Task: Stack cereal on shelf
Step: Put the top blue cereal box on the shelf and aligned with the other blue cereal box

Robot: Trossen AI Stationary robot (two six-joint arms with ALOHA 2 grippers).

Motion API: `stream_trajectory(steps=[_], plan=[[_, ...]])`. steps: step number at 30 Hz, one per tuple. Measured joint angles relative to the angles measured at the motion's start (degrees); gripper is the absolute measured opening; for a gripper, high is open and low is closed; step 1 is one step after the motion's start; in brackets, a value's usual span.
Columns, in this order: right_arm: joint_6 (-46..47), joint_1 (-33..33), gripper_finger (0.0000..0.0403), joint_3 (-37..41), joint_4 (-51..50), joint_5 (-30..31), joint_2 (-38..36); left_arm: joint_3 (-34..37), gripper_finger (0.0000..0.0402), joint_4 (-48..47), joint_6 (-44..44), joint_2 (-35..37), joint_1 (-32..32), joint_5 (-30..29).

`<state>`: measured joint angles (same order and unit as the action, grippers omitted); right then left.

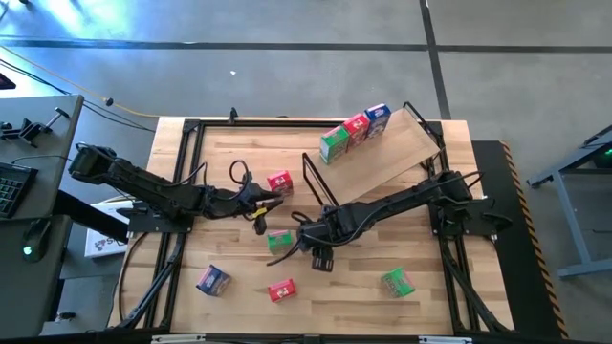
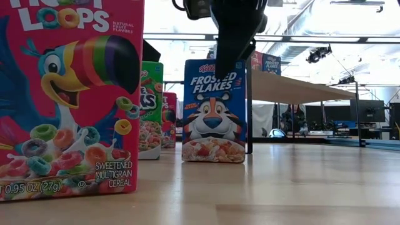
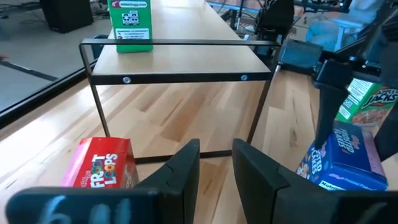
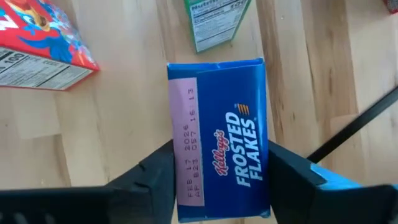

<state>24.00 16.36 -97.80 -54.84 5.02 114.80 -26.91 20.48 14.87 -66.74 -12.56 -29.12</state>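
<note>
The left arm reaches from the left edge toward the middle of the table, and its gripper [image 1: 271, 198] is held high and nearly sideways with the two fingers [image 3: 180, 171] parallel and a narrow gap between them, with nothing held. The right arm stretches from the right side across to the centre, wrist bent downward. The right gripper [image 4: 219, 171] points straight down with one finger on each side of a blue box [image 4: 219, 134].
</note>
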Motion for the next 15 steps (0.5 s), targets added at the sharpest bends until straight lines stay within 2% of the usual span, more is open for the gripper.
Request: stream_trajectory(steps=[8,15], plan=[[-3.1,0.4,0.0156,0.0,0.0,-2.5,-0.4,0.0,0.0085,-0.1,-1.0,0.0,0.0,0.0],[-4.1,1.6,0.0154,-1.1,-2.4,-2.8,-5.6,0.0,0.0085,-0.1,-1.1,0.0,0.0,0.0]])
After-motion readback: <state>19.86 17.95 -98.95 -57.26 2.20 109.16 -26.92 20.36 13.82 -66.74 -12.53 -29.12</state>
